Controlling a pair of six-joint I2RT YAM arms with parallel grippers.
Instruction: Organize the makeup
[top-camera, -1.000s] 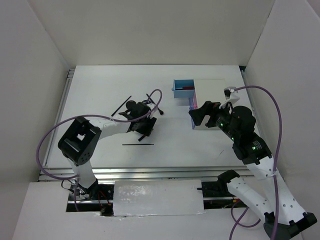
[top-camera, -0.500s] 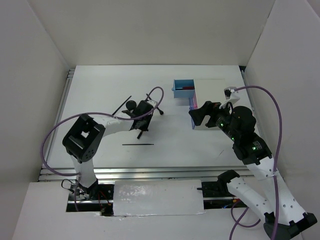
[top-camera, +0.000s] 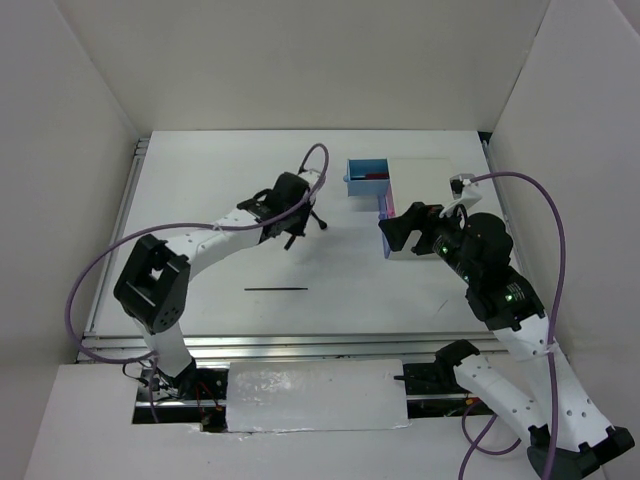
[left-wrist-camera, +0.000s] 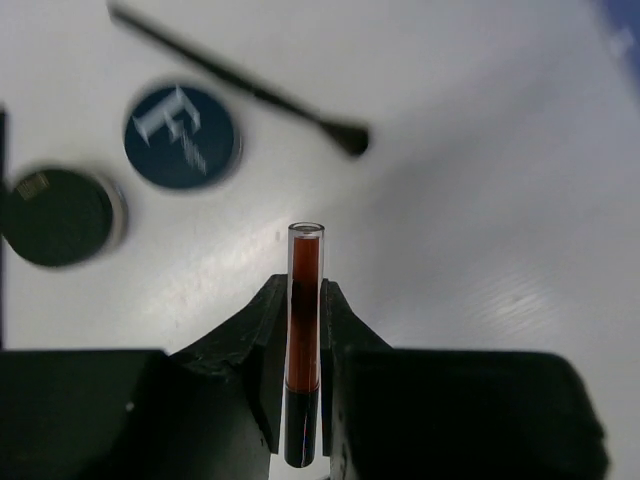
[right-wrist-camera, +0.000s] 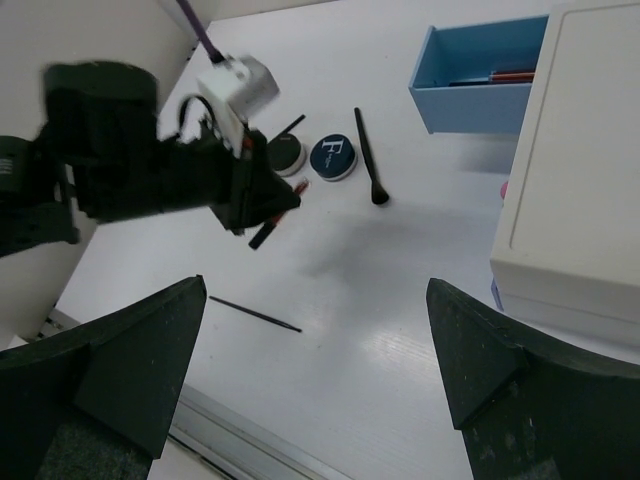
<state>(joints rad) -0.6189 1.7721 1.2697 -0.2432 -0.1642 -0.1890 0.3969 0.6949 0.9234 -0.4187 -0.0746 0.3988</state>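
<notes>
Left hand is closed narrowly on a red-and-black stick. The stick runs lengthwise between the fingers, its clear tip projecting past them, held above the surface. Beyond the tip lie the blue-topped compact, the black compact just beside it, and a brush. A thin black pencil lies well apart. Right hand is fully spread and holds nothing, near the white box with its blue drawer out.

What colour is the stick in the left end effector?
Dark red, black base; stick shows best in left wrist view.
</notes>
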